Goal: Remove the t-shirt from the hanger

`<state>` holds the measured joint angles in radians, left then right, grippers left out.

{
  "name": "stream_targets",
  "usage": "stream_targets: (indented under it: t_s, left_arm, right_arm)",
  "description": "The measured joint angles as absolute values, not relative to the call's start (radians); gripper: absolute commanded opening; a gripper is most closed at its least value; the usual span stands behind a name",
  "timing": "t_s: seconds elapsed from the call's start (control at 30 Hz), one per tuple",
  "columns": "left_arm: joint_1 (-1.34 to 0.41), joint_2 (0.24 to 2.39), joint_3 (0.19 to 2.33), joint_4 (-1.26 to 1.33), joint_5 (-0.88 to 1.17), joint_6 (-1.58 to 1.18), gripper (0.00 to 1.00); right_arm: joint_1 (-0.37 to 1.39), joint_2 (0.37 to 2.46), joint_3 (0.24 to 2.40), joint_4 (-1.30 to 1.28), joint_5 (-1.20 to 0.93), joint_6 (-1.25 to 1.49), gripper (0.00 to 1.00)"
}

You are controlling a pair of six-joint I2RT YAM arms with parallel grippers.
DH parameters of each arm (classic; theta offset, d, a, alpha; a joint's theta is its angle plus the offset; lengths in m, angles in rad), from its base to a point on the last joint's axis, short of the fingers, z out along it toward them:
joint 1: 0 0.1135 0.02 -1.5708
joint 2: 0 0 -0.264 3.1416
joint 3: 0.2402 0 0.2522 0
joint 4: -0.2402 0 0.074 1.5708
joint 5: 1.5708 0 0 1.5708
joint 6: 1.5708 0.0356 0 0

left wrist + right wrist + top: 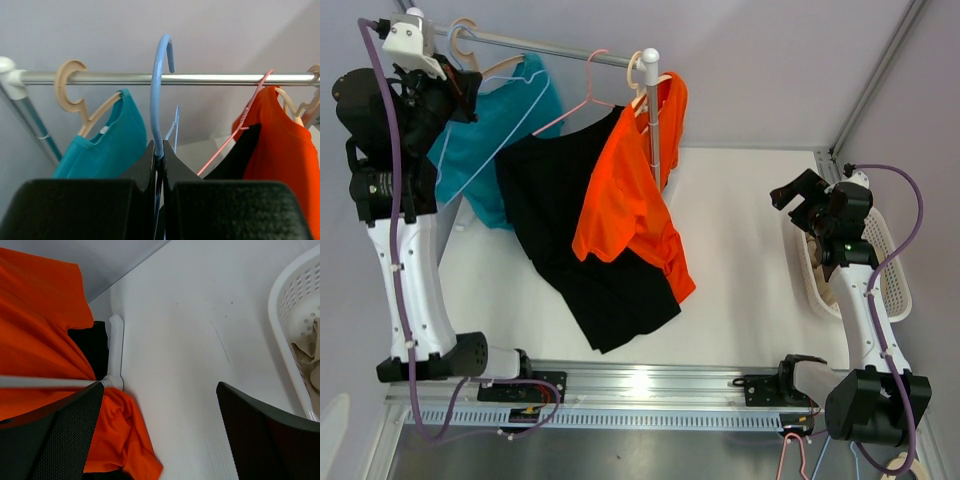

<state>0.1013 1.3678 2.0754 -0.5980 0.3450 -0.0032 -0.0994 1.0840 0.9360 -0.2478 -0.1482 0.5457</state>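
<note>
A metal rail (540, 45) carries three shirts: a teal t-shirt (485, 140) on a beige hanger (75, 100), a black t-shirt (570, 240) on a pink hanger (585, 95), and an orange t-shirt (625, 200) on a beige hanger. My left gripper (470, 85) is up by the rail, shut on the neck of a light blue hanger (157, 90); its fingertips (158, 145) pinch just under the hook. The hook rises above the rail (200, 78). My right gripper (795, 195) is open and empty over the white table (200, 340), right of the orange shirt (40, 330).
A white laundry basket (895, 290) with beige cloth (307, 350) in it stands at the table's right edge. The rack's white upright post (652, 120) and its foot (115, 355) stand among the shirts. The black and orange shirts trail onto the table.
</note>
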Motion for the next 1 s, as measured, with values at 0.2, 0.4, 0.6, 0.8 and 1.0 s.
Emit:
stream_targets:
  t_s: [0.2, 0.4, 0.6, 0.8, 1.0]
  left_arm:
    - [0.222, 1.491, 2.084, -0.534, 0.571, -0.086, 0.01]
    - [0.236, 1.67, 2.202, -0.451, 0.696, -0.155, 0.01]
    - [0.236, 1.863, 2.417, -0.386, 0.746, -0.238, 0.01]
    - [0.207, 1.905, 2.417, -0.387, 0.709, -0.241, 0.01]
    - [0.155, 1.915, 2.409, -0.422, 0.679, -0.202, 0.01]
  right_arm:
    - [-0.099, 1.084, 0.936, -0.248, -0.148, 0.545, 1.0]
    - [-0.095, 1.087, 0.936, -0.247, -0.147, 0.545, 0.99]
    - [-0.086, 1.094, 0.936, -0.247, -0.144, 0.54, 0.99]
    - [-0.076, 1.094, 0.936, -0.247, -0.136, 0.538, 0.99]
    - [-0.068, 1.094, 0.936, -0.247, -0.134, 0.538, 1.0]
